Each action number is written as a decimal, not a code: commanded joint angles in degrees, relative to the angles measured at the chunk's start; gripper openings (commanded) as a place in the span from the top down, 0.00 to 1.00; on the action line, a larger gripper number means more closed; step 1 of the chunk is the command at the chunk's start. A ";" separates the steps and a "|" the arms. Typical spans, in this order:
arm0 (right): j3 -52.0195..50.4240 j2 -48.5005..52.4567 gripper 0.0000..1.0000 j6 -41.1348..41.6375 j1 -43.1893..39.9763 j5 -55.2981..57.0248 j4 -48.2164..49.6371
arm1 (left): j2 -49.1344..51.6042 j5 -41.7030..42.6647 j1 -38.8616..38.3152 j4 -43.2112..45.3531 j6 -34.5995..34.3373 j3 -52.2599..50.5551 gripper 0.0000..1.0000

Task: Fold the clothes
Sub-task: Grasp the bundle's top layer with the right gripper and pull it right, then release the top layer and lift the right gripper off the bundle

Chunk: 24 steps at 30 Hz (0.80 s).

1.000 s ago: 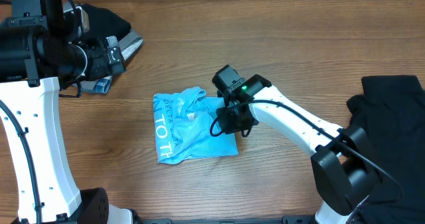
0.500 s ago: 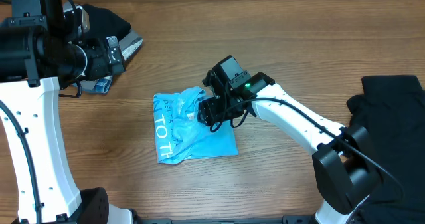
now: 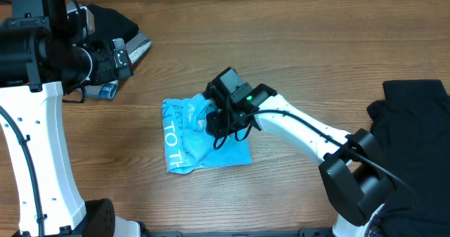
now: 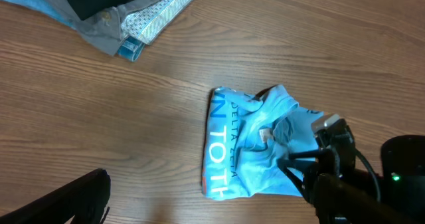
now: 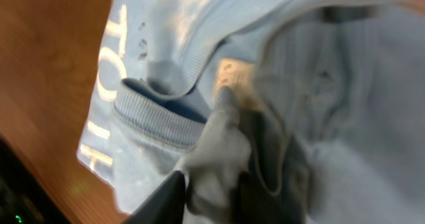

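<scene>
sky-blue t-shirt lies crumpled in the middle of the table, partly folded, white lettering along its l. edge. the right gripper hovers above the shirt's upper r. area. per the wrist cam, its jaws look part open over a bunched ridge of fabric just beside the ribbed collar. the left gripper hangs spread wide & empty at far l., near a pile of other garments. a dark garment sits at the r. edge, well apart.

risks, as judged: a pinch here may be thin & hold only the top layer, so a lift or drag could peel that layer off & undo the fold rather than carry the whole shirt. a grip here would sit off-centre by the neck, so a one-arm pull would likely skew the bundle or stretch the collar. fabric could slip free on a quick pull, if little cloth sits between the fingers. w/ the other arm away, nothing pins the far edge, so the shirt may slide over the smooth wood instead of folding.
</scene>
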 commanded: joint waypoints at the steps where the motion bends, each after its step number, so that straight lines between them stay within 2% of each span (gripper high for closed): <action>1: 0.20 0.42 0.95 -0.28 -0.04 3.72 -1.95 | -0.90 0.44 0.22 -0.50 1.29 1.22 0.00; 5: 0.57 -1.14 0.96 -0.26 -1.29 10.71 -8.04 | -0.90 0.42 0.22 -0.63 1.49 1.22 0.00; 10: 0.57 -2.43 0.95 1.36 -1.46 13.05 -15.28 | -0.90 0.39 0.22 -0.46 1.49 1.22 0.00; 12: 0.24 -2.43 0.91 3.15 -1.46 13.07 -18.23 | -0.90 0.42 0.22 -0.42 1.49 1.22 0.00; 14: 0.15 -2.43 0.79 4.90 -1.46 13.42 -20.76 | -0.90 0.39 0.22 -0.37 1.51 1.22 0.00; 15: 0.15 -2.43 0.78 5.68 -1.49 14.43 -21.81 | -0.90 0.37 0.22 -0.33 1.51 1.22 0.00; 17: 0.17 -2.43 0.74 6.03 -1.49 17.70 -22.84 | -0.90 0.37 0.22 -0.13 1.51 1.22 0.00; 24: 1.18 -2.43 0.76 5.75 -3.82 20.50 -20.50 | -0.90 0.39 0.22 0.48 1.51 1.22 0.00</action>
